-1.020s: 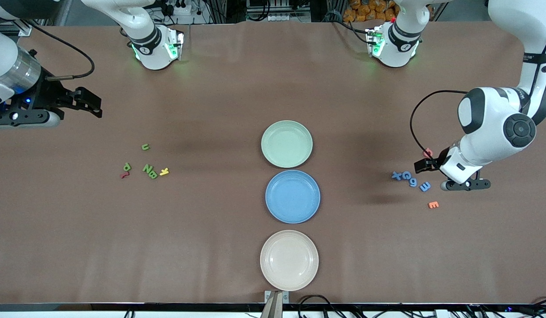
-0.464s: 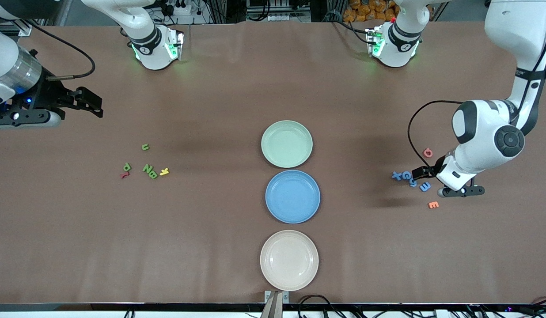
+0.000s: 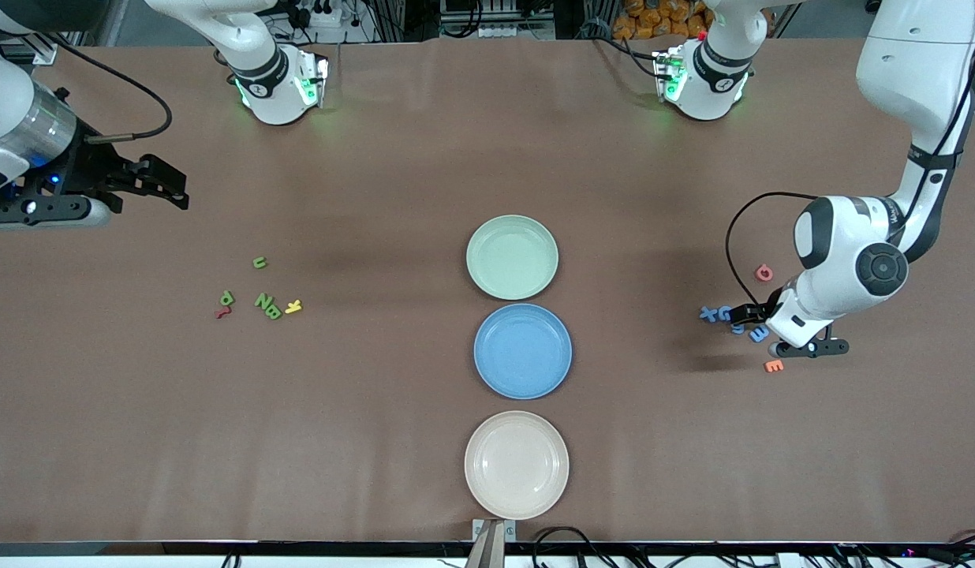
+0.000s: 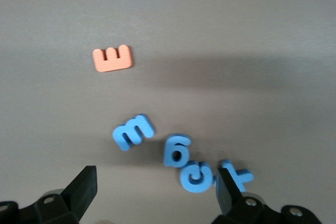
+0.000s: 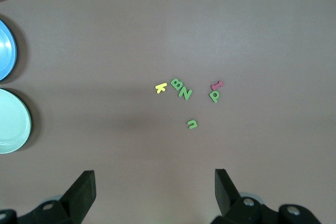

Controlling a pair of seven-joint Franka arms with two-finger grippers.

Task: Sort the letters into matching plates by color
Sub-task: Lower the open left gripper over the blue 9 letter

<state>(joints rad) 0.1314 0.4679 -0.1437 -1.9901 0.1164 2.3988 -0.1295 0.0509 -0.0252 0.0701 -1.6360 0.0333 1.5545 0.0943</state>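
Left gripper [image 3: 746, 319] has been lowered over the blue letters [image 4: 181, 153], jaws wide, empty: first pick judged imminent. Blue plate [image 3: 523, 385] mid-table, unfilled. Right gripper [image 3: 172, 189] waits, open, empty.

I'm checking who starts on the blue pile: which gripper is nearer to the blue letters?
Left. The left gripper hangs open right over the blue letters. The right gripper, open too, waits at the right arm's end of the table, well away from them.
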